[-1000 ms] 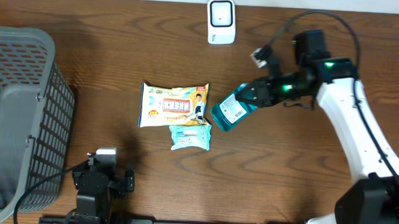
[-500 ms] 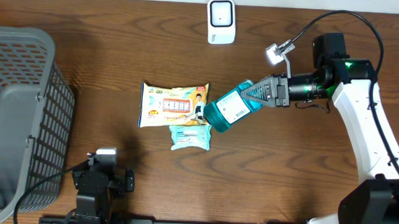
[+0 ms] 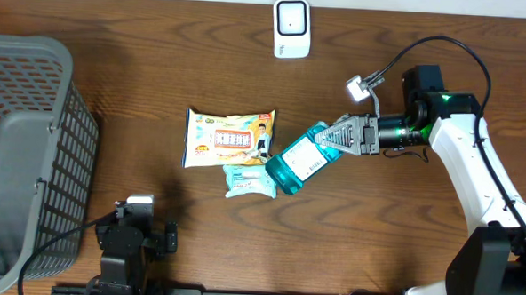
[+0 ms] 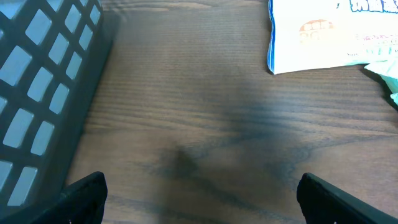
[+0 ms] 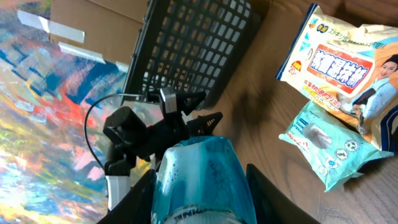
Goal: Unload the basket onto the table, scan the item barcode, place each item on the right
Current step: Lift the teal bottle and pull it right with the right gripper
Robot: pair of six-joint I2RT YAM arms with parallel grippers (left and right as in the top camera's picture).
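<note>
Since a second ago the bottle (image 3: 299, 159) has come nearer and a little left: its base, then just right of the snack bag (image 3: 229, 138), now overlaps the right end of the wipes pack (image 3: 249, 180) in the overhead view. The right gripper (image 3: 341, 137) has followed, still clamped on the bottle's cap end, its jaws partly closed around it. The left gripper (image 4: 200, 200) has not moved; it sits low at the near left beside the basket (image 3: 27, 146), jaws spread wide and holding nothing.

The bottle's long axis runs on a diagonal, from the cap at the far right down to the base at the near left, with the white label facing up. It lies right of centre, well apart from the scanner (image 3: 291, 28) at the far edge.
</note>
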